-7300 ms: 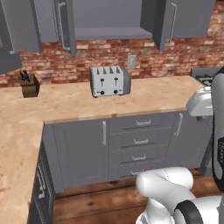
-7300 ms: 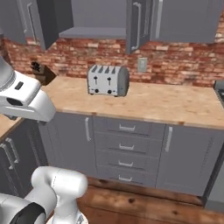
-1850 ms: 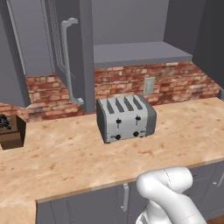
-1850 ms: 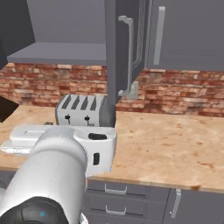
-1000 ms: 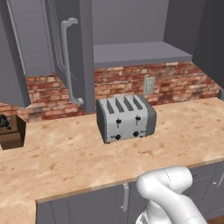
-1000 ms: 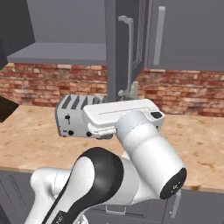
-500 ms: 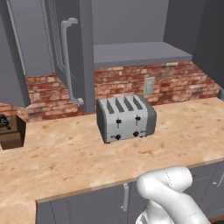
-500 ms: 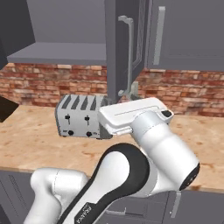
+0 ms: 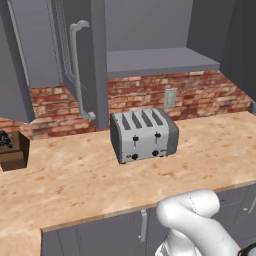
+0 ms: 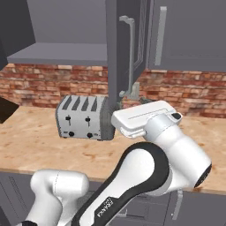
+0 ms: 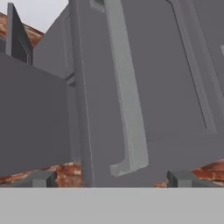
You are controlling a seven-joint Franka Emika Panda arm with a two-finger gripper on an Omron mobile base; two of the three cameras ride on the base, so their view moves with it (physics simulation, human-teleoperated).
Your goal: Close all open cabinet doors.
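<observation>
One tall slate-grey cabinet door [image 9: 97, 60] stands swung out from the open cabinet above the toaster, its long silver bar handle [image 9: 77, 70] facing left. From the right side the cabinet's other, right-hand door [image 10: 117, 48] shows edge-on with its handle [image 10: 130, 57]. My hand view looks straight at this door [image 11: 175, 65] and its handle [image 11: 124, 87] from close by. My gripper [image 11: 111, 179] is open, with its fingertips [image 11: 43, 178] wide apart and nothing between them. Further grey door leaves stand angled out at the left edge [image 9: 12, 60] and right edge [image 9: 240, 45].
A silver four-slot toaster [image 9: 144, 135] sits on the wooden counter [image 9: 75, 180] under the open shelf [image 9: 155, 60]. A dark knife block [image 9: 11, 150] is at the far left. A wall outlet [image 9: 170, 98] sits in the brick backsplash. A shut upper door [image 10: 190, 35] is right of the open ones.
Over the last second my arm's white hand has swung right across the toaster to just below the right-hand open door. The doors themselves have not moved.
</observation>
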